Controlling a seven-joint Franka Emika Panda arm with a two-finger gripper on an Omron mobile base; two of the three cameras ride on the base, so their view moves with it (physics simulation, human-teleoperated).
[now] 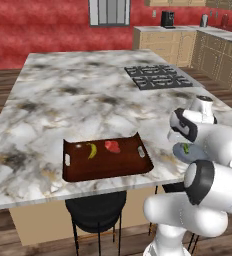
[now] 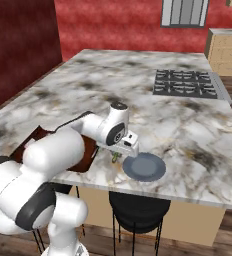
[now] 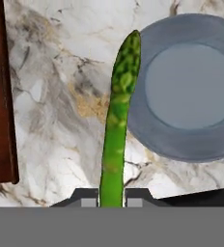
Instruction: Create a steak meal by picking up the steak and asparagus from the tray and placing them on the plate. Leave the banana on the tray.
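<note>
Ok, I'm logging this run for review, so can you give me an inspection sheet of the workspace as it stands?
Surface: marble island counter, gas cooktop set in its far side.
Tray: near the front edge, holds the banana and the steak.
Asparagus: held in the gripper, above the counter beside the plate's rim.
Plate: bare, right of the tray.
Clutter: nothing seen.
Gripper: shut on the asparagus stalk.
Cables: nothing seen.
Surroundings: black stools under the counter, red walls, wooden cabinets, window.
</note>
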